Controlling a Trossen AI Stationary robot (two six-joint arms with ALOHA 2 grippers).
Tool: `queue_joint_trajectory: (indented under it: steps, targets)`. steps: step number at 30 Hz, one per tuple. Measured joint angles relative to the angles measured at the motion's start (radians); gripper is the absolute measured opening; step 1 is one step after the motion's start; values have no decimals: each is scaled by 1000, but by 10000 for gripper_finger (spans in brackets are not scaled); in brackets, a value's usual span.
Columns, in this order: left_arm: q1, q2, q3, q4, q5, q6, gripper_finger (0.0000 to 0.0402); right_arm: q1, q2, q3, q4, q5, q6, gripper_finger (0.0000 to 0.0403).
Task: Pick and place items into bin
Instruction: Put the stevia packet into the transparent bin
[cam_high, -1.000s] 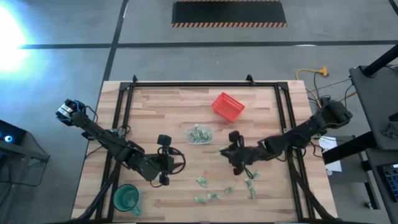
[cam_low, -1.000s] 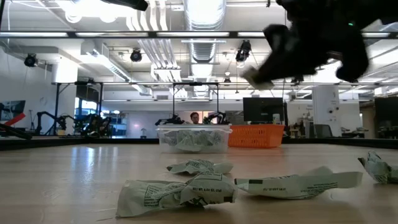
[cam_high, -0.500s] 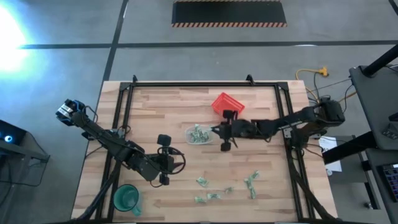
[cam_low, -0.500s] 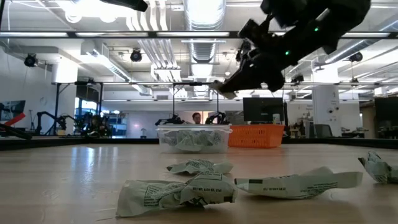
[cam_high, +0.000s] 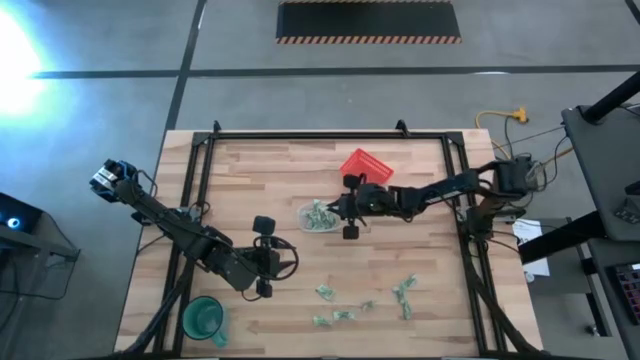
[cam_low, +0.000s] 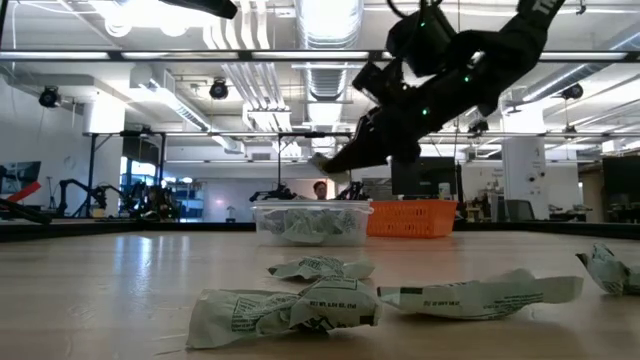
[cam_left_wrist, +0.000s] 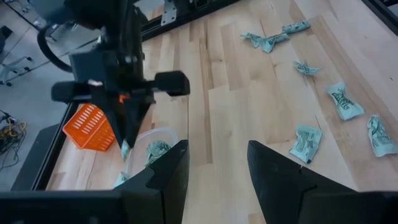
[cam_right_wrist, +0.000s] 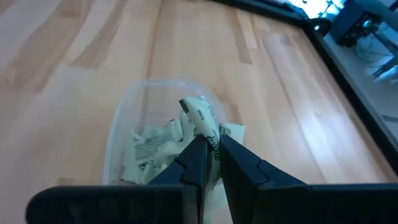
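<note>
The bin (cam_high: 320, 215) is a small clear container in the middle of the table, with several pale green wrapped items inside it (cam_right_wrist: 149, 146). My right gripper (cam_high: 340, 211) hangs just above the bin's right rim, shut on one wrapped item (cam_right_wrist: 200, 115). In the low view its tip (cam_low: 326, 163) is clear above the bin (cam_low: 310, 221). More items lie flat on the table nearer the front (cam_high: 326, 292) (cam_high: 404, 291) (cam_low: 285, 312). My left gripper (cam_left_wrist: 217, 158) waits open at the near left (cam_high: 280, 258), nothing between its fingers. My right gripper pinches the wrapped item by one end (cam_right_wrist: 210, 140) between its two fingertips. The fingers (cam_right_wrist: 194, 155) slant down from the table's right side. The rest of the item sticks out past the tips, lifted clear above the bin's contents.
A red mesh basket (cam_high: 366, 170) stands just beyond the bin, toward the far right. A green cup (cam_high: 203, 318) sits at the near left corner. Black frame rails (cam_high: 196, 200) run along the table's sides.
My right gripper has carried the wrapped item from above the loose pieces at the near right toward the far edge and leftward, arriving over the bin. It has sunk a little and rolled on the way. Its fingers stay shut on the item.
</note>
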Motion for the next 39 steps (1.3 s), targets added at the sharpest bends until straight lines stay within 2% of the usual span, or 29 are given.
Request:
queue_joint_trajectory:
  steps: [7,16,19,25,28,34,39]
  targets:
    - [0,0,0,-4,0,0,148,0,24,25,-46,0,0,46]
    - [0,0,0,-9,0,-6,148,0,4,21,-76,-23,0,130]
    - [1,6,-9,4,-1,-31,148,0,-25,21,-123,-23,-29,154]
    - [3,61,-75,116,8,6,148,28,-180,21,-322,-24,-4,176]
    - [3,88,-76,135,59,10,148,59,-276,20,-444,-24,48,178]
    - [-4,158,-74,237,287,13,148,160,-421,-19,-573,-26,118,178]
    - [-2,231,-66,324,308,146,148,256,-493,-72,-588,-26,136,178]
